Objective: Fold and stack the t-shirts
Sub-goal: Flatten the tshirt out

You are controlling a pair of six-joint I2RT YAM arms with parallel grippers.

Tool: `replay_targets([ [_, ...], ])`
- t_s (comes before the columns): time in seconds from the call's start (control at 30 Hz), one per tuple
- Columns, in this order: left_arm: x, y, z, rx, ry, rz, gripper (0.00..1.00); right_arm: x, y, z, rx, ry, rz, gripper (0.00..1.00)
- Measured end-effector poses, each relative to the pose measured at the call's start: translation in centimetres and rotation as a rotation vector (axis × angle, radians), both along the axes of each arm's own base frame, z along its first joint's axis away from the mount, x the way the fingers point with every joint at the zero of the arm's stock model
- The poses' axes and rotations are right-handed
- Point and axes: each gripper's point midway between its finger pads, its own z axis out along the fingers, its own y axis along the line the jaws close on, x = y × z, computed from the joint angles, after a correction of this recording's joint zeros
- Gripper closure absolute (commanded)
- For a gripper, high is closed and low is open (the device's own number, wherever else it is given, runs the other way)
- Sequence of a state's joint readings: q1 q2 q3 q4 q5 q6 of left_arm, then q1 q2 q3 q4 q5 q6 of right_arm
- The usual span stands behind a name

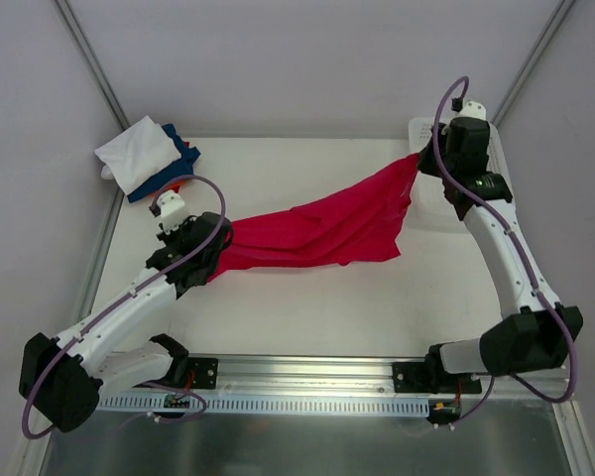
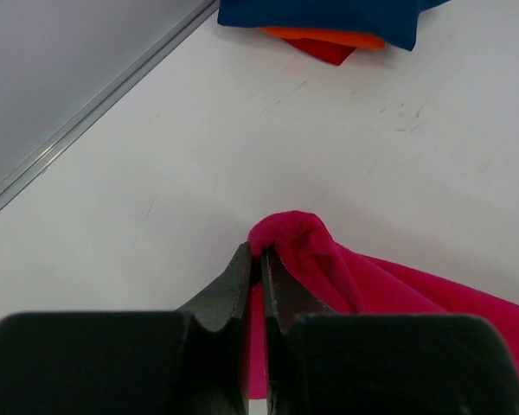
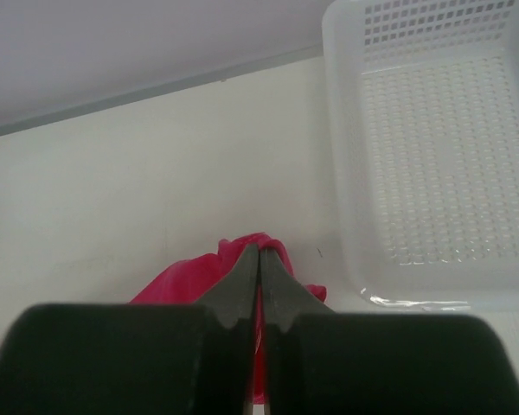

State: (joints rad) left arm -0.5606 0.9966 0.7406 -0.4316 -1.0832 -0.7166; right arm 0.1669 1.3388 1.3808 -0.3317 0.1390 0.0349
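I have the crimson t-shirt (image 1: 317, 233) pinched at both ends. My left gripper (image 2: 261, 255) is clamped on a small bunched fold of its cloth at about 9 o'clock on the desk (image 1: 307, 327). My right gripper (image 3: 259, 251) is clamped on another bunched edge near 2 o'clock, just beside the near rim of the white basket (image 3: 342, 156). The shirt is strung between them as a loose, twisted band that rises toward the right. Its middle sags, and I cannot tell whether it touches the desk.

The folded pile sits at 10 o'clock. The white shirt (image 1: 139, 154) is on top, with the dark blue shirt (image 1: 183, 159) and a sliver of the orange shirt (image 2: 329, 37) showing under it, close to my left gripper.

I judge this cloth to be light, limp and not fragile. It will drape and crease wherever it is unsupported, and it holds no shape of its own. A thin pinch like mine could slip if I pull the ends apart hard, so gentle, even tension suits it better. The band is twisted, so I cannot tell which edges I hold. For a clean fold, I think the best hold would be at the two shoulder corners or the two hem corners, so the body hangs flat before I lay it down.
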Motion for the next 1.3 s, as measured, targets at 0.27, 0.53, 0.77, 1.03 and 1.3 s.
replay_targets([
  [0.27,3.1,-0.1,-2.2,0.043,0.101,0.079,1.00,6.8,1.7,-4.5,-0.004,0.096,0.034,0.99],
  [0.53,8.1,0.0,-4.8,0.079,0.188,0.159,1.00,13.1,3.0,-8.4,-0.031,0.146,0.064,1.00],
  [0.77,12.2,0.3,-6.6,0.092,0.227,0.209,1.00,18.2,4.0,-12.1,-0.039,0.169,0.080,0.99],
  [1.03,15.0,0.9,-5.7,0.087,0.198,0.242,1.00,21.2,4.6,-14.5,-0.033,0.135,0.089,0.99],
  [1.3,16.4,1.6,-5.1,0.086,0.178,0.271,1.00,25.0,5.9,-14.7,0.020,0.019,0.104,1.00],
])
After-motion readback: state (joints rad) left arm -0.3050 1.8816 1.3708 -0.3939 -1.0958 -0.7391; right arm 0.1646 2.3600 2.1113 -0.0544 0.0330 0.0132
